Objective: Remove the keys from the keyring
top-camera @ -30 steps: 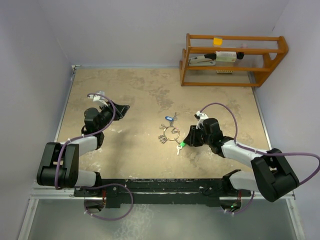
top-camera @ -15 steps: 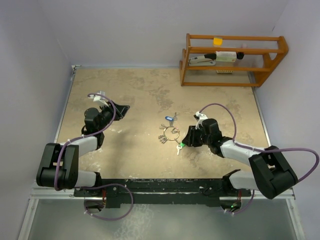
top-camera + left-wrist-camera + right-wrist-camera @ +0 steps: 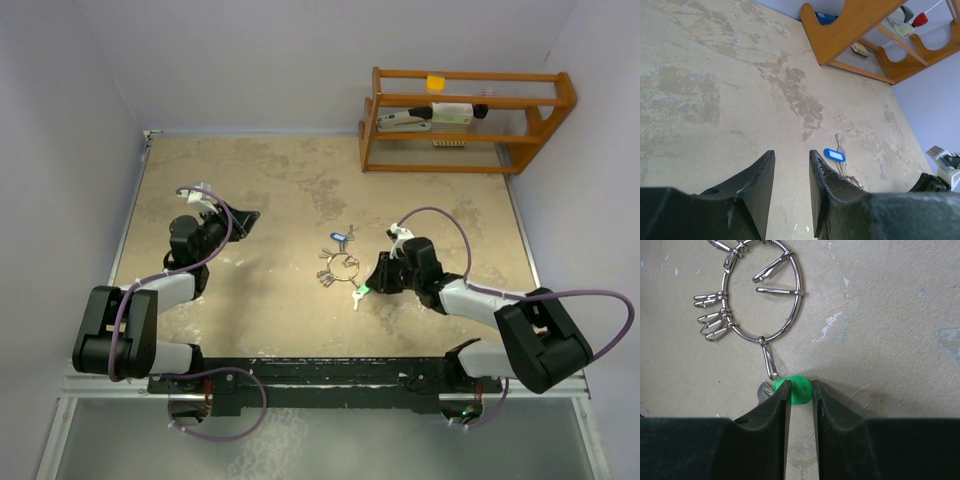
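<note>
right gripper (image 3: pixel 799 390) is closing on the green key (image 3: pixel 800 394) on the table (image 3: pixel 250 190), clipped to the ring (image 3: pixel 788 325) with the other keys (image 3: pixel 326 279). left gripper (image 3: pixel 791 155) sits well apart, jaws slightly spread, empty.

A thin round silver wire keyring (image 3: pixel 799 292) lies at the middle of the mottled beige table (image 3: pixel 260 180). Its bright green plastic-headed key (image 3: pixel 362 290) lies on the ring's near side, between the closing fingers of the black right gripper (image 3: pixel 799 389). The black left gripper (image 3: pixel 243 217) sits well apart to the left. An orange wooden rack (image 3: pixel 465 120) stands in the far right corner.

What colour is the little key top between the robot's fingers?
Bright green. The key top shows best in the right wrist view, between the right gripper fingers.
</note>
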`<act>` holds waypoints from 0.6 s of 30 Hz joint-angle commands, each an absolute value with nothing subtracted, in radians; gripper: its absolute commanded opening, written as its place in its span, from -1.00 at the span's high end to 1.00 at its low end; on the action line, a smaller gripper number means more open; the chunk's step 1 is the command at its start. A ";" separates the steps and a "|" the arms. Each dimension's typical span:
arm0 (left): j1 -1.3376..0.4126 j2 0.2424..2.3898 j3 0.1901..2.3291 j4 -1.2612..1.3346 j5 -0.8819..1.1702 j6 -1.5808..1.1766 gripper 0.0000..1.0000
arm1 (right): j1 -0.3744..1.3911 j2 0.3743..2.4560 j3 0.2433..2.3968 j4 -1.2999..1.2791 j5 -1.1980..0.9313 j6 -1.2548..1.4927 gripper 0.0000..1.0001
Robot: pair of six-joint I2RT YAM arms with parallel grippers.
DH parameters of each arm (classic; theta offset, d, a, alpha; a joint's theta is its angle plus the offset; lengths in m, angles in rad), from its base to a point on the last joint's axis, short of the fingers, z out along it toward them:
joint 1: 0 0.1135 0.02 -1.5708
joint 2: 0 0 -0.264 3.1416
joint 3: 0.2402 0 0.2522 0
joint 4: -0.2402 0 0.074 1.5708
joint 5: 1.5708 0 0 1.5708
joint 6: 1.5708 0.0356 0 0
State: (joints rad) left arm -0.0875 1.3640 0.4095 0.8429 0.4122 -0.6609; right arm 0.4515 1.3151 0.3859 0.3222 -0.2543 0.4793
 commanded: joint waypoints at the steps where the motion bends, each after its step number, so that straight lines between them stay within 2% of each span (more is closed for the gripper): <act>1: -0.094 1.336 0.418 0.868 0.398 -0.636 0.38 | 0.460 1.299 0.401 0.280 -0.279 0.471 0.56; 4: -0.094 1.339 0.420 0.868 0.395 -0.637 0.38 | 0.460 1.296 0.404 0.274 -0.288 0.466 0.99; 11: -0.098 1.361 0.434 0.853 0.401 -0.611 0.39 | 0.462 1.293 0.482 0.243 -0.247 0.428 1.00; 18: -0.124 1.435 0.549 0.836 0.489 -0.547 0.39 | 0.472 1.237 0.693 0.145 -0.125 0.319 1.00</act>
State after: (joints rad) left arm -0.1032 1.3991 0.4442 0.8146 0.4206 -0.6083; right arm 0.4614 1.2945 0.5499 0.1951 -0.2195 0.4110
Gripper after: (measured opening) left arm 0.303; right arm 0.009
